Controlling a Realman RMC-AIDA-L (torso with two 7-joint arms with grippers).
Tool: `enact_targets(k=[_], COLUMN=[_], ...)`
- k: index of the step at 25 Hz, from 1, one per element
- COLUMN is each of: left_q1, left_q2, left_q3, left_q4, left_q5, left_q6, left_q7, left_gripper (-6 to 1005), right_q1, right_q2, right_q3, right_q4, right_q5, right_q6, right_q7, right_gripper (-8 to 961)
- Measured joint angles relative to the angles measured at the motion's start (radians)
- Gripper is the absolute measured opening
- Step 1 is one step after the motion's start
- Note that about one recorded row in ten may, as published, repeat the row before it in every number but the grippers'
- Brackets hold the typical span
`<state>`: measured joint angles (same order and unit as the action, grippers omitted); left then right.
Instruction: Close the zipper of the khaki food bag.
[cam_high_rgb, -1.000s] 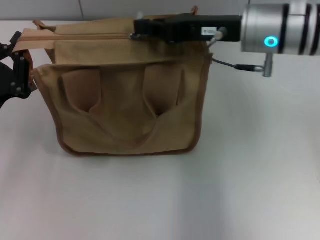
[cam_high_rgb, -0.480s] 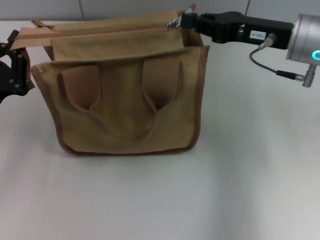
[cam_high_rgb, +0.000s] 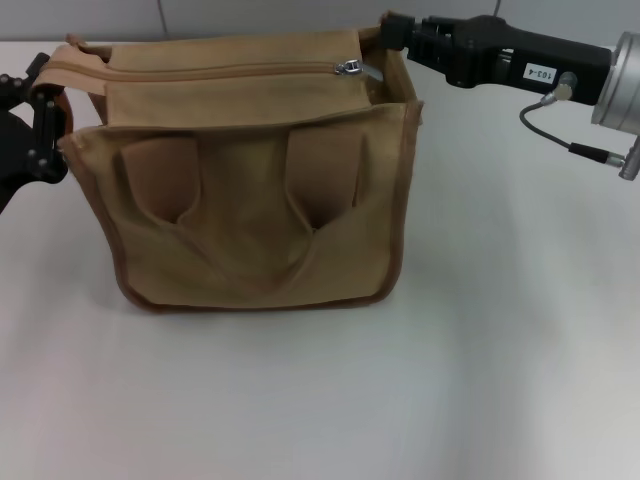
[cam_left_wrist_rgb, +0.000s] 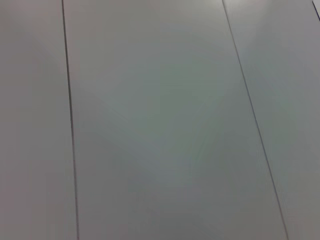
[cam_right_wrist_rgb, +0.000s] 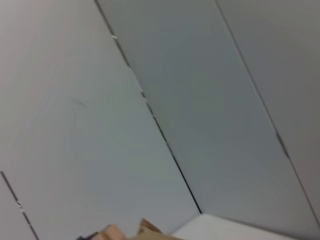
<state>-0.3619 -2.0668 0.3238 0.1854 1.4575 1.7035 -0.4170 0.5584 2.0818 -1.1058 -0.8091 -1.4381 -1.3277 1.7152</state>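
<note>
The khaki food bag (cam_high_rgb: 250, 210) stands upright in the middle of the white table, its two handle straps hanging flat on the front face. The zipper (cam_high_rgb: 210, 71) runs as a closed line across the top panel to the silver pull tab (cam_high_rgb: 348, 67), which lies near the bag's right end. My right gripper (cam_high_rgb: 388, 30) is just beyond the bag's upper right corner, apart from the pull tab. My left gripper (cam_high_rgb: 42, 105) is at the bag's left end and grips the loose end of the zipper strip. A corner of the bag (cam_right_wrist_rgb: 117, 233) shows in the right wrist view.
The white table (cam_high_rgb: 320, 400) lies in front of and to the right of the bag. A grey panelled wall (cam_left_wrist_rgb: 160, 120) stands behind. A thin cable (cam_high_rgb: 560, 140) hangs under the right wrist.
My right gripper pulled the tab to the right along the top, then drew back to the right and left the tab lying on the bag. The left gripper stayed put.
</note>
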Motion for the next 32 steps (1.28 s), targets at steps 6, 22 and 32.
enact_targets(k=[6, 22, 32], left_q1=[0.021, 0.078, 0.072], left_q2=[0.008, 0.14, 0.088], left_q3=[0.038, 0.105, 0.394], left_q4=[0.132, 0.35, 0.346], left_q5=[0.05, 0.279, 0.33], left_q6=[-0.016, 0.28, 0.262], left_q7=[-0.33, -0.957, -0.776], left_gripper=[146, 695, 830], right_q1=[-0.004, -0.009, -0.016], right_q2=[-0.001, -0.008, -0.004], right_q3=[0.003, 0.003, 0.003], right_q4=[0.031, 0.122, 0.255], right_q5=[0.04, -0.083, -0.186], right_q6=[-0.051, -0.353, -0.426], right_q7=[-0.124, -0.48, -0.628], right_gripper=[123, 670, 756])
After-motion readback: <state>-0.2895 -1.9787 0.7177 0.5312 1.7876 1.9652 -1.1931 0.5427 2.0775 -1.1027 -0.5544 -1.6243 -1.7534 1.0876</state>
